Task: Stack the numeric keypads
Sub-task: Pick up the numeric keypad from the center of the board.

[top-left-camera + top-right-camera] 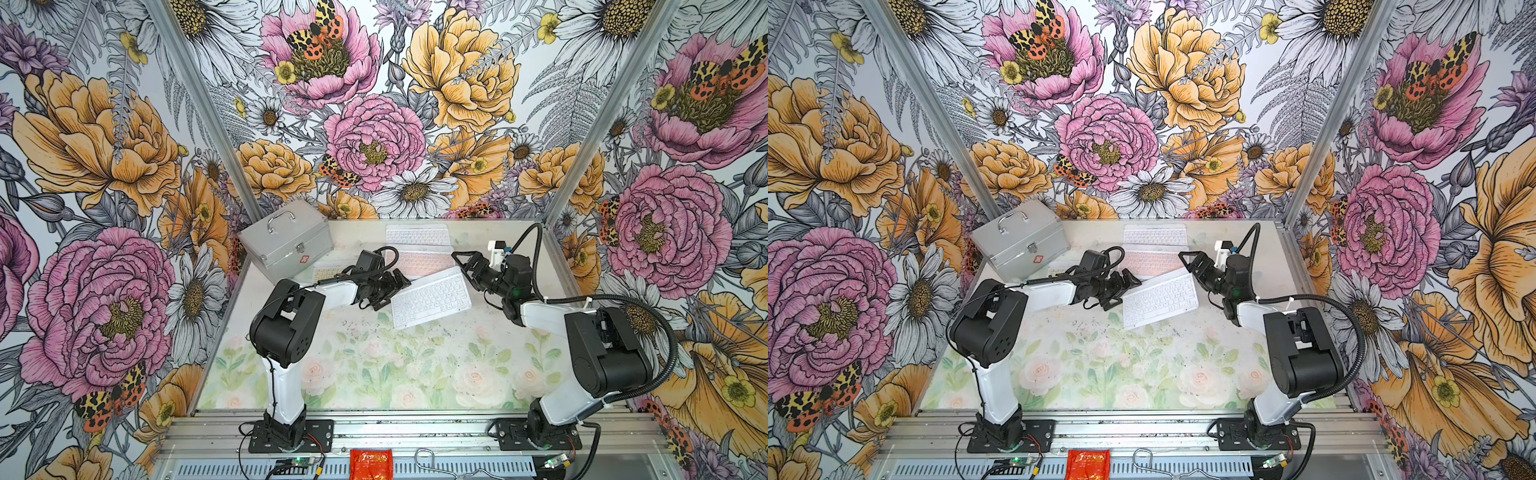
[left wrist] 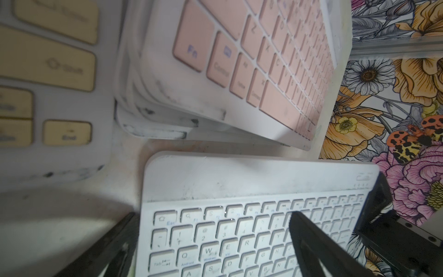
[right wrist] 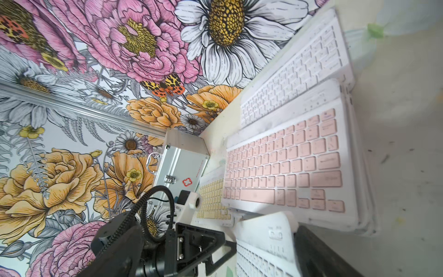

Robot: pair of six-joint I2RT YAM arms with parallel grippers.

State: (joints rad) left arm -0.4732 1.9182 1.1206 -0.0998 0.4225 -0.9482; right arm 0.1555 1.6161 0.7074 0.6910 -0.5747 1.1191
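Observation:
A white-keyed keypad (image 1: 430, 297) lies askew mid-table between both arms. My left gripper (image 1: 395, 291) is open at its left short end; in the left wrist view one finger (image 2: 318, 244) is over the keys and the other finger (image 2: 110, 247) is outside the edge. My right gripper (image 1: 463, 270) is open at the opposite end, one finger (image 3: 318, 254) beside the keypad's corner (image 3: 268, 230). Just behind is a pile of several keypads topped by a pink-keyed one (image 1: 424, 262). Another white keypad (image 1: 417, 235) lies at the back. A yellow-keyed keypad (image 1: 326, 273) is partly hidden by my left arm.
A silver metal case (image 1: 286, 239) with a handle stands at the back left corner, close to the yellow keypad. Flowered walls enclose the table (image 1: 374, 365) on three sides. A red packet (image 1: 371, 463) lies on the front rail, outside the work area.

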